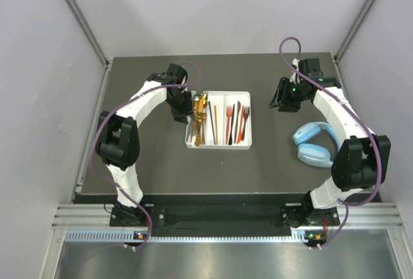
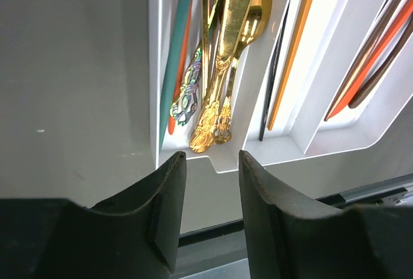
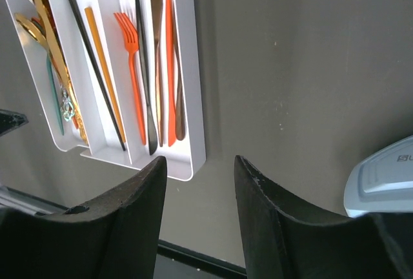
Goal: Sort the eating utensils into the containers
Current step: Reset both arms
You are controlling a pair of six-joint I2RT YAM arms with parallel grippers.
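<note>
One pair of light-blue padded headphones (image 1: 313, 143) lies on the dark counter (image 1: 155, 163) beside the right arm. Farther in sits one white rectangular plastic tray (image 1: 219, 146) holding the thin coloured utensils (image 1: 201, 121). In it, one black stick (image 3: 82, 33) and one orange stick (image 3: 100, 56) share a compartment, with one orange fork (image 3: 133, 79) beside them. Both arms arch inward. The left fingers (image 2: 164, 208) are spread and empty just beside the tray's left edge; the right fingers (image 3: 135, 208), also spread and empty, are apart from its right side.

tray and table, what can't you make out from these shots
Top view: the gold utensils in the tray overlap too much to count.
Left wrist view: the gold cutlery has its upper ends cut off by the top edge.
Right wrist view: the headphones are mostly cut off by the right edge.
</note>
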